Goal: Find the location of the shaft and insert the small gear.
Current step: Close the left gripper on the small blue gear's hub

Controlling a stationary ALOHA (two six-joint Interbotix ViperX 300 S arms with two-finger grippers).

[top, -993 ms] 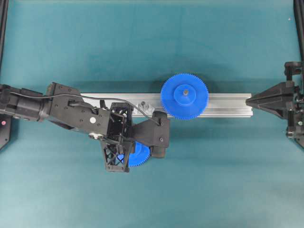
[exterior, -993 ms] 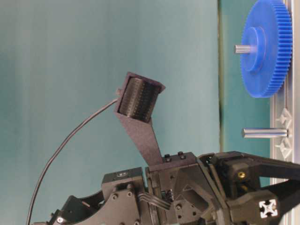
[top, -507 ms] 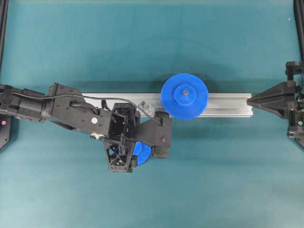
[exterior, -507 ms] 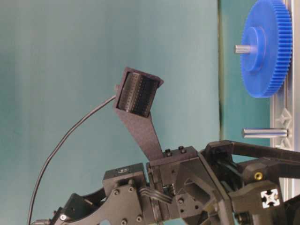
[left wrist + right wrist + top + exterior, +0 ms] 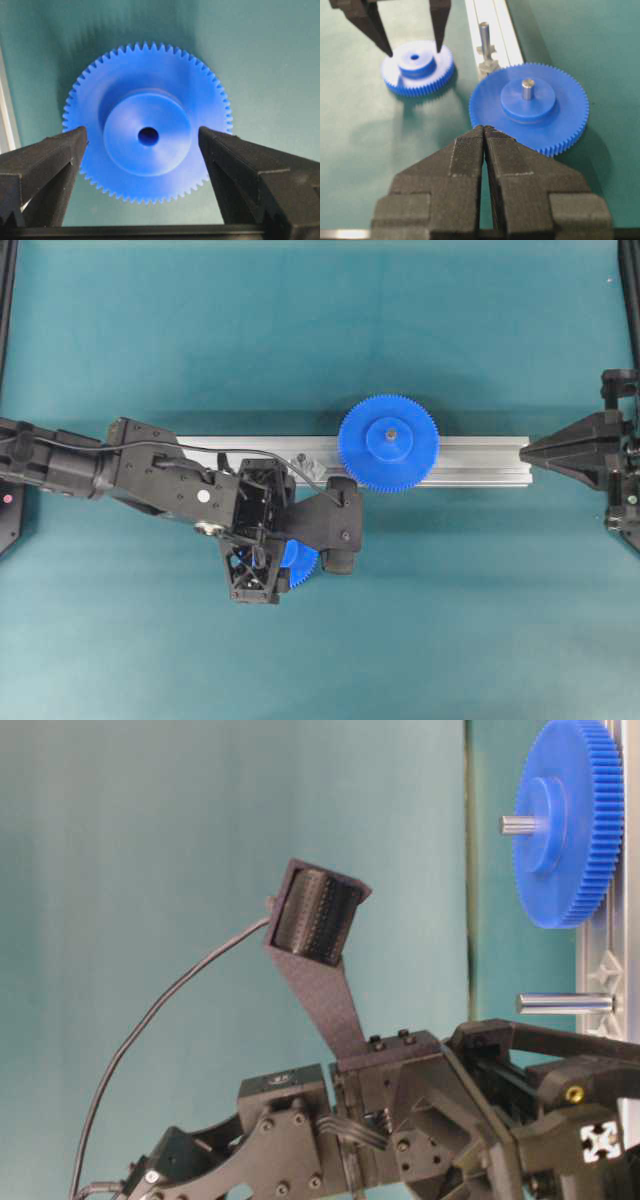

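Observation:
The small gear (image 5: pixel 147 136) is a blue toothed disc with a raised hub and a dark centre hole. It lies flat on the teal table in front of the rail and also shows in the right wrist view (image 5: pixel 417 67). My left gripper (image 5: pixel 142 134) is open just above it, one finger (image 5: pixel 439 30) on each side of the hub, neither touching it. In the overhead view the left arm hides most of the gear (image 5: pixel 302 562). The shaft (image 5: pixel 484 36) stands bare on its metal mount on the rail, beside the gear. My right gripper (image 5: pixel 484 129) is shut and empty at the rail's right end (image 5: pixel 522 452).
The larger blue gear (image 5: pixel 388 443) with a grey pin centre sits on the aluminium rail (image 5: pixel 480 460), just right of the shaft. The rail runs across the middle of the table. The left wrist camera and its cable rise above the left arm (image 5: pixel 318 915).
My left arm has shifted slightly over the small gear, with its jaws still open. The gear, the shaft and my right arm have not moved.

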